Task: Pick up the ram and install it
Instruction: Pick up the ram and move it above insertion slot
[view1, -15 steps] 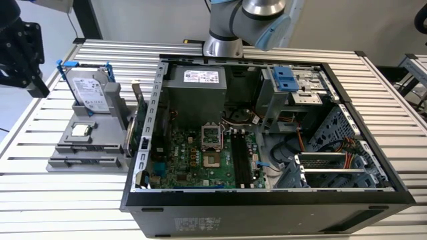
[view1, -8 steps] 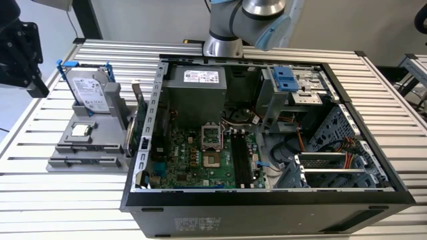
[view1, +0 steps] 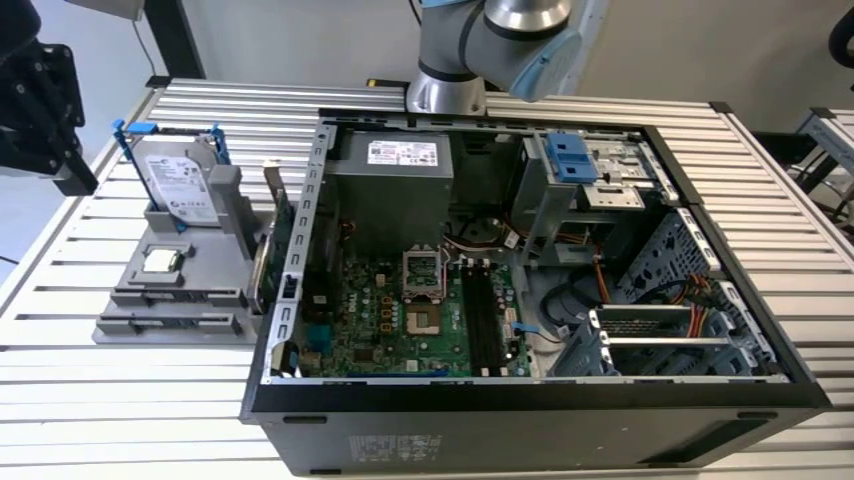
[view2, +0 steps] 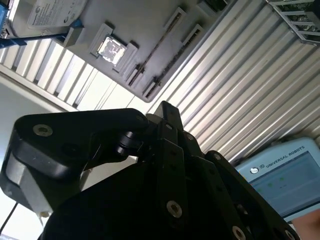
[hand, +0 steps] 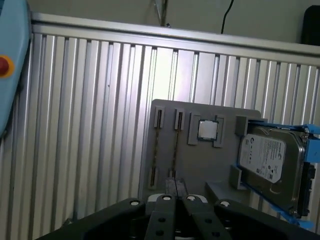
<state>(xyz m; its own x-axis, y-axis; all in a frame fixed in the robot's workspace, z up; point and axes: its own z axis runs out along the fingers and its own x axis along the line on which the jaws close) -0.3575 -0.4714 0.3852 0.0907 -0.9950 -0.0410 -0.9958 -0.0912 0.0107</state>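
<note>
A grey holder (hand: 200, 165) lies on the ribbed table. A thin dark strip (hand: 176, 145), seen edge-on in the holder slot beside the CPU, looks like the ram. That slot also appears in the second wrist view (view2: 152, 47). My gripper (hand: 175, 186) hovers well above the holder's near edge. Its black fingers are shut together with nothing between them. In the second wrist view the gripper (view2: 165, 107) is a single closed tip. The arm's black end piece (view1: 40, 100) hangs at the exterior view's far left, above the holder (view1: 174, 310).
An open computer case (view1: 534, 400) stands at the exterior view's right of the holder, with a green motherboard (view1: 387, 310) and black memory slots (view1: 483, 315) inside. The holder also carries a hard drive with blue rails (view1: 180, 175), a CPU (view1: 163, 260) and an upright green card (view1: 262, 265). A pendant screen (view2: 287, 175) is held up by a person's hand.
</note>
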